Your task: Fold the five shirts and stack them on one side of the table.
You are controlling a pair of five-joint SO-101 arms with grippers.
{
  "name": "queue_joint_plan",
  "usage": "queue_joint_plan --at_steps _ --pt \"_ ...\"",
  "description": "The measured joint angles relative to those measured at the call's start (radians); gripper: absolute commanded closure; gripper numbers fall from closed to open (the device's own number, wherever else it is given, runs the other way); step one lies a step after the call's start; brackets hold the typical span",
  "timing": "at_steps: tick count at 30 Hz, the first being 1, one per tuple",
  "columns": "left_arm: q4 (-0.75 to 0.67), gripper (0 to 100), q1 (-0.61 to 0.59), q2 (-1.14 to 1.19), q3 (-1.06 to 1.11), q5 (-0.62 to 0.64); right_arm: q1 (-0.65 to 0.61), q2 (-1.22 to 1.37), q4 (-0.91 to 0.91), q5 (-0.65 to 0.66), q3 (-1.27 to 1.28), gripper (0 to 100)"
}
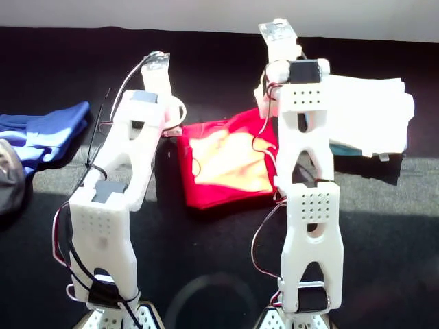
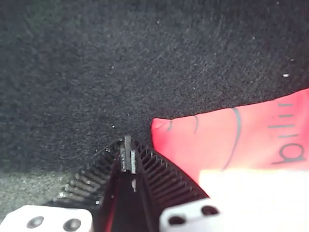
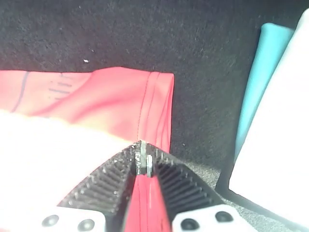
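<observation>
Standing in the way from above were my own white arms. The left arm [image 1: 130, 147] and the right arm [image 1: 306, 151] rose over the desk [image 1: 206, 274], the right one covering part of the right edge of the red shirt [image 1: 206, 195]. That shirt lay folded on the desk between the two arms. Well out beyond my left fingers [image 2: 127, 157], on the side away from the red shirt, a blue shirt [image 1: 41, 130] lay crumpled. Past it a grey cloth [image 1: 8, 178] was cut off by the edge of the view. On the outer side of my right fingers [image 3: 143, 162], near the red hem but not touching it, sat a white stack [image 3: 280, 135] of folded cloth. A teal shirt [image 3: 258, 72] lay under it, its edge sticking out on the side nearer those fingers.

The desk wore a dark, felt-like cover, fuzzy and flecked with lint. The red shirt was a smooth knit with a stitched double hem and thin dark print marks, and a bright sunlit patch lay across its middle. My fingers were black, ribbed along their inner faces and narrowing to a point.

My right fingers were pressed together above the hem of the red shirt, with red cloth showing between them. My left fingers were also together at the tips, and the shirt's rounded corner lay just beside them. A thin red streak showed in the gap behind those tips, but I could not tell whether cloth was caught there. I could not make out how many pieces made up the white stack.
</observation>
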Motion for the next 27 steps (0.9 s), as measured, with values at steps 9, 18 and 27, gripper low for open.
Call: queue_joint_plan --at_steps 9,18,27 --pt "-0.003 99 0.061 0.000 -0.017 0.002 0.005 -0.147 0.000 -0.043 0.334 99.2" --pt "-0.064 99 0.098 0.003 -0.025 0.003 -0.049 -0.336 -0.029 -0.043 0.643 99.2" --pt "-0.060 99 0.080 0.092 -0.094 0.003 -0.060 -0.608 -0.414 -0.043 1.261 99.2"
